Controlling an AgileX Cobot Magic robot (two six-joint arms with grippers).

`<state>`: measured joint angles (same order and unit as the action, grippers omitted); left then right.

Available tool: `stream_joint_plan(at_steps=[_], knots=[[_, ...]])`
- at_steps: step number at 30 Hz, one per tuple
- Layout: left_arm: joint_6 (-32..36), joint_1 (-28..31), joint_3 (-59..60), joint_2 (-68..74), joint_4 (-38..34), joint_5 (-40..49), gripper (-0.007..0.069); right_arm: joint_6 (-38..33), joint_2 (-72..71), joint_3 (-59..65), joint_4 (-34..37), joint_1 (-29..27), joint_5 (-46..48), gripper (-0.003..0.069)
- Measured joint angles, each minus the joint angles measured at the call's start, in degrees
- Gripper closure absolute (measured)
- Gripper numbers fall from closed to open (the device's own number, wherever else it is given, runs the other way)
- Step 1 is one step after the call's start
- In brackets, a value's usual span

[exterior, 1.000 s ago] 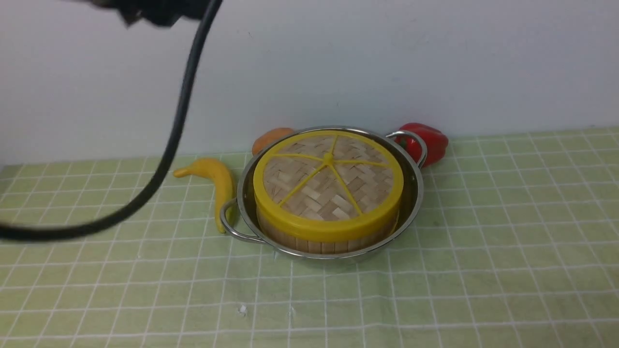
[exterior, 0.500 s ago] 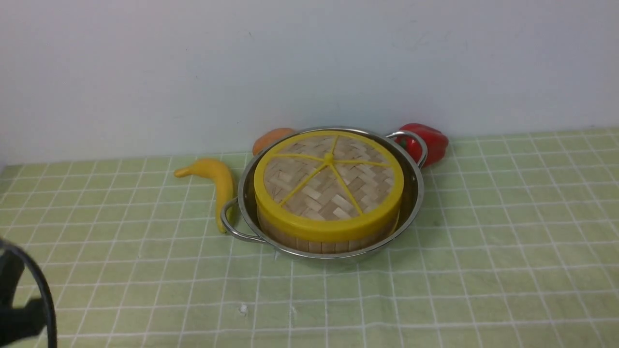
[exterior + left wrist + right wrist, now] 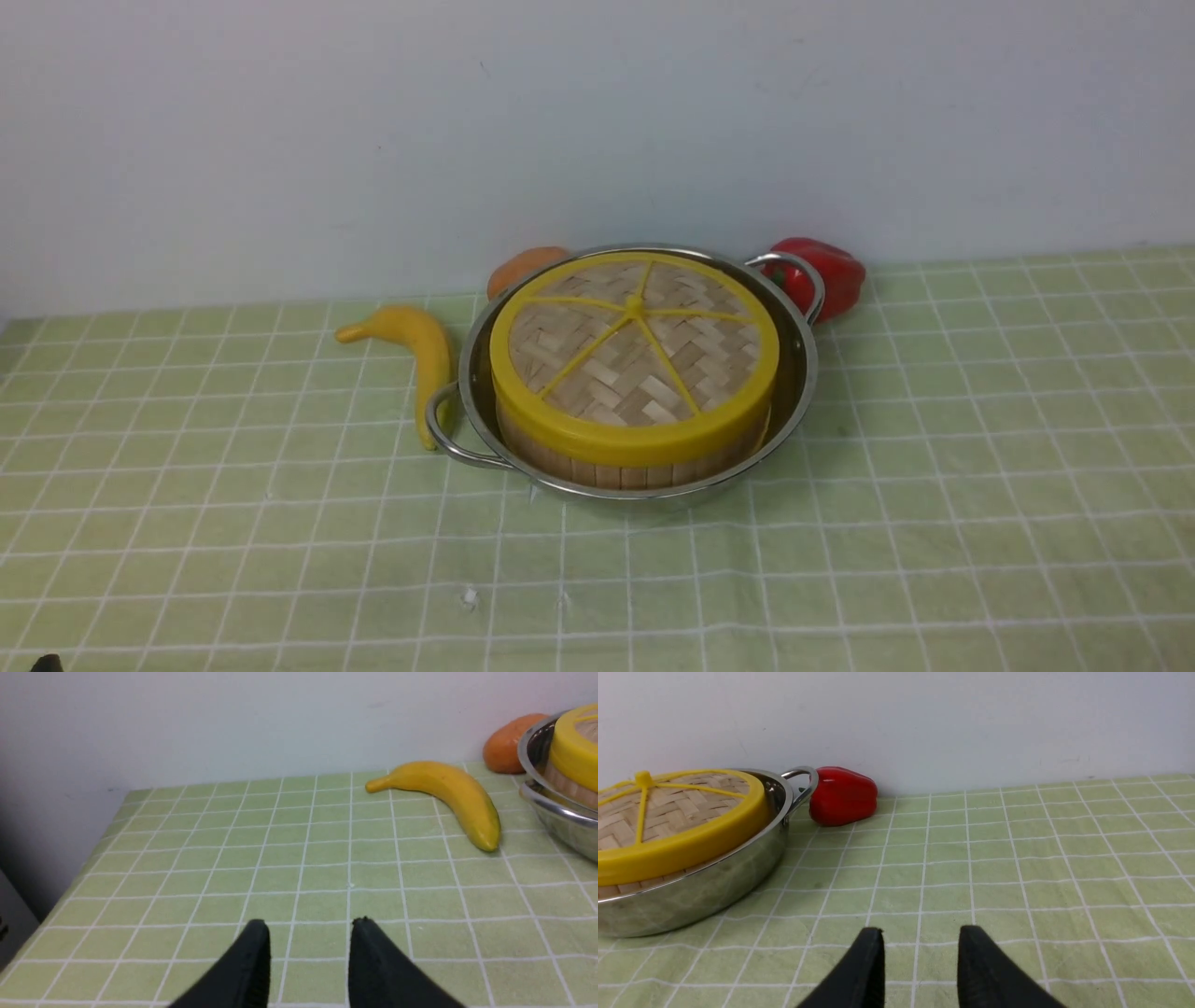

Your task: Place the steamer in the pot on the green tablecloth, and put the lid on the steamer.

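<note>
Green tablecloth on counter, white wall behind | pot near back edge, steamer inside, lid seated on top | left tool, right tool: both apart, empty, off pot | step: looks complete | next: none needed, stay clear.

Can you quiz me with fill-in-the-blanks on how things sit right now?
1. The lid rests on the ____, which sits in the pot.
2. The fruit beside the pot's left handle is a ____.
3. The red pepper lies on the pot's ____ side.
4. Each pincer holds ____.

Missing words: steamer; banana; right; nothing
</note>
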<state>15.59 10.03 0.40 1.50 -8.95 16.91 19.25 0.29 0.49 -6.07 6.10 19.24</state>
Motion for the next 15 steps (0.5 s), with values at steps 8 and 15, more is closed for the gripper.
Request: stream_joint_plan(at_steps=[8,15], knots=[[-0.05,0.0,0.0,-1.37,0.18,2.85,0.0382,0.0,0.0,0.0,0.0,0.0,0.0,0.0417],[-0.1,0.0,0.0,-1.44,0.18,2.85,0.0382,0.0,0.0,0.0,0.0,0.0,0.0,0.0417]])
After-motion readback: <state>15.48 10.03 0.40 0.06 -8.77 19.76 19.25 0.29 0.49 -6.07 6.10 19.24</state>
